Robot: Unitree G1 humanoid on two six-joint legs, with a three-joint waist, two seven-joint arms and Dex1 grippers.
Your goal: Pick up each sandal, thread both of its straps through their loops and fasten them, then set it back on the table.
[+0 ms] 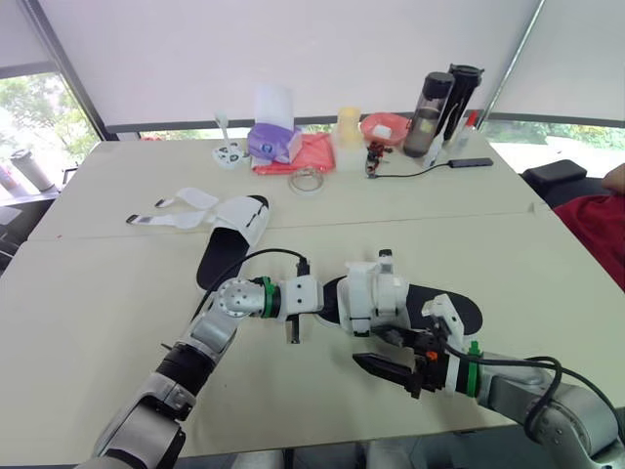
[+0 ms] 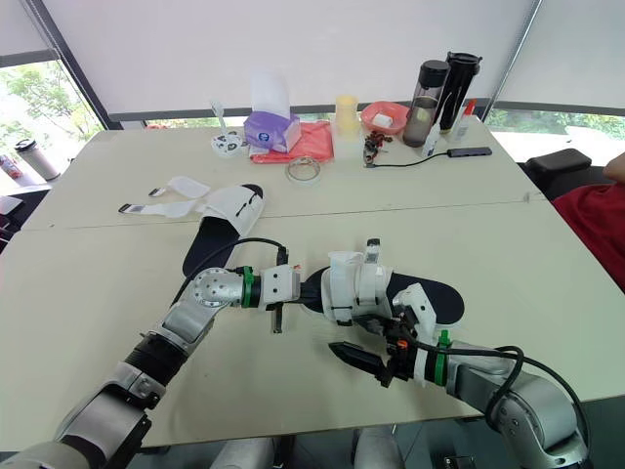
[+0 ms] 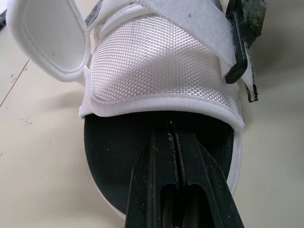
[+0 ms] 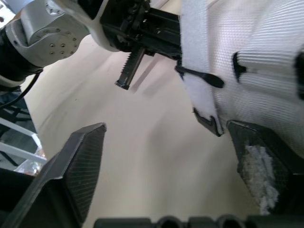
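Pale table (image 1: 98, 322) bears near sandal (image 1: 376, 293), far sandal (image 1: 239, 220), bottles (image 1: 428, 112), possibly tape (image 1: 307, 181).

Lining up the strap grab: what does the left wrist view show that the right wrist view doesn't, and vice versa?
Left wrist view adds the black insole of the near sandal, the left gripper shut over it with tips at the edge of the white mesh upper, and a loose strap curled open. Right wrist view adds the open right gripper, one finger beside the black tip of the crossing strap, with bare table between the fingers. Both share the mesh upper and the crossing strap passing under its black loop.
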